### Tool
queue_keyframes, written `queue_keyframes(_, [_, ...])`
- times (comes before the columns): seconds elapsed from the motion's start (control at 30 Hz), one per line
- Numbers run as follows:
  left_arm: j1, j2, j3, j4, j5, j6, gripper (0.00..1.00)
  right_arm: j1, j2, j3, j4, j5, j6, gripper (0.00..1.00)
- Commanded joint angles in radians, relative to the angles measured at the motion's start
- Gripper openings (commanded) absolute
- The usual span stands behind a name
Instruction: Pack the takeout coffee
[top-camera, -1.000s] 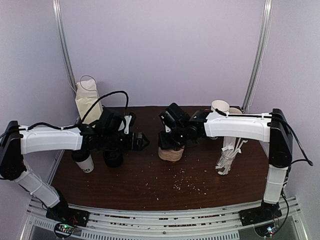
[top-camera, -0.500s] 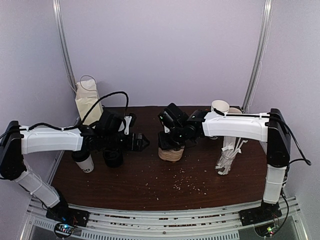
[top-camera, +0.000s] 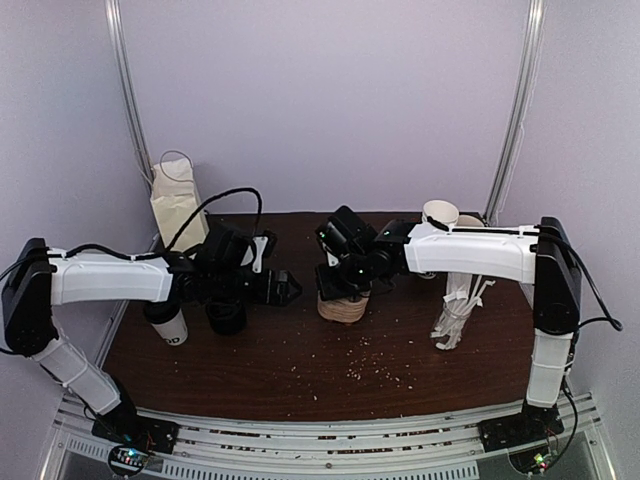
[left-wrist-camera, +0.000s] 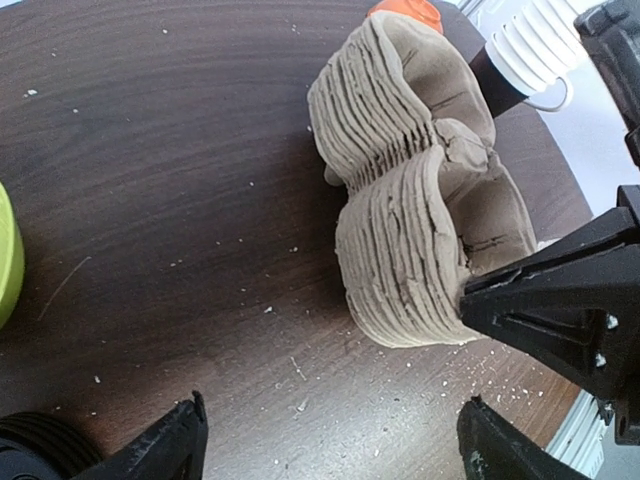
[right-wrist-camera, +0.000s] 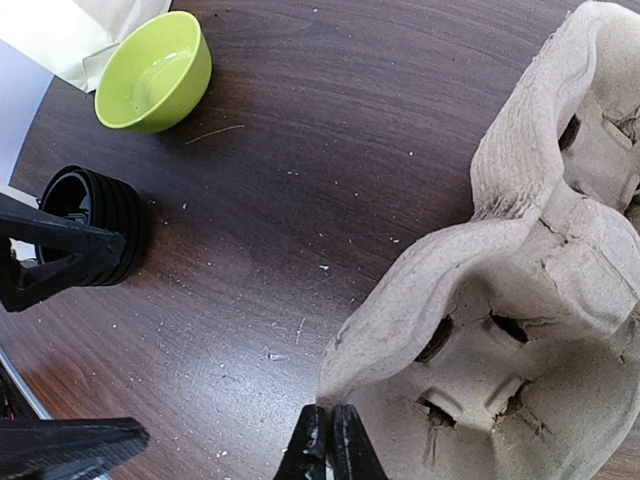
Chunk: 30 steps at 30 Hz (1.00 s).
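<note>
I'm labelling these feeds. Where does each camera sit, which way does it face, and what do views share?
Top external: above and behind, facing down across the table; left arm and right arm show whole.
Left wrist: on the left arm, facing down at the carrier stack; left jaws open at bottom.
Right wrist: on the right arm, facing down past the carrier stack to the green bowl; right jaws shut.
Shared: all three show the carrier stack.

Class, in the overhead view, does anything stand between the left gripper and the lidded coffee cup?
Yes: the black stack of lids sits between the left gripper and the coffee cup, just beside the cup.
</note>
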<state>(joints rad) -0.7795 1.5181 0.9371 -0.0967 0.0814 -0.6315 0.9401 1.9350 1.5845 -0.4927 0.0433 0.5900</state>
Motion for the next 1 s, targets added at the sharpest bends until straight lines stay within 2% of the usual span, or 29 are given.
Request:
queue_keyframes(0.0, [0.006,0.049,0.036,0.081,0.059,-0.019,0.9,-0.007,-0.029,0.028,-0.04,0.006,0.008,0.0])
queue_keyframes(0.57, [0.008,0.184,0.09,0.216,0.213,-0.095,0.9,-0.013,-0.084,0.01,-0.04,-0.017,0.031,0.0])
queue_keyframes(0.97, [0.021,0.247,0.087,0.295,0.239,-0.153,0.88,-0.032,-0.101,-0.032,0.015,-0.067,0.069,0.0])
